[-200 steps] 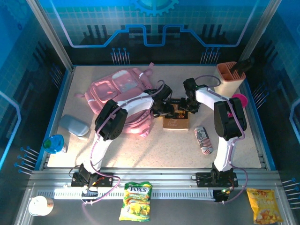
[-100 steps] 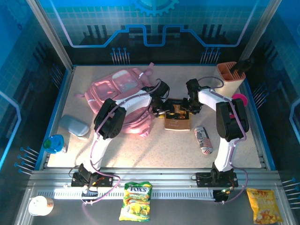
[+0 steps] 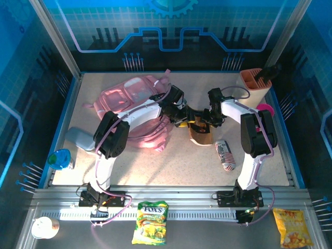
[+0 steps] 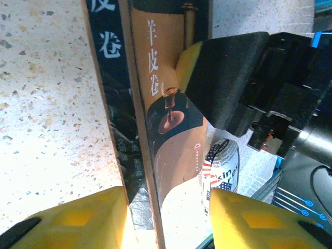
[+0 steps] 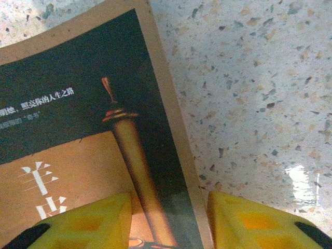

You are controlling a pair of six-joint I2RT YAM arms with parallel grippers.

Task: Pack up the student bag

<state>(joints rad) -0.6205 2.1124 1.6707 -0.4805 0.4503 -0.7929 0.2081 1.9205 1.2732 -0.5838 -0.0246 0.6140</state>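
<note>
Student bag [image 3: 132,98]: toward far left corner of table, partly under left arm. Soft, limp, probably light; best to take at rim of opening or top loop. Left pincer [image 4: 166,218]: closing, astride book [image 3: 199,134] near table middle. Right pincer [image 5: 168,218]: over book cover, cannot tell if clenched.

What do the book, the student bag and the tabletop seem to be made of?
The book looks like paper with a matt printed cover, tan and dark. The student bag seems soft pink fabric: it sags and creases. The tabletop is hard, speckled like stone, slightly glossy where light reflects; possibly laminate.
</note>
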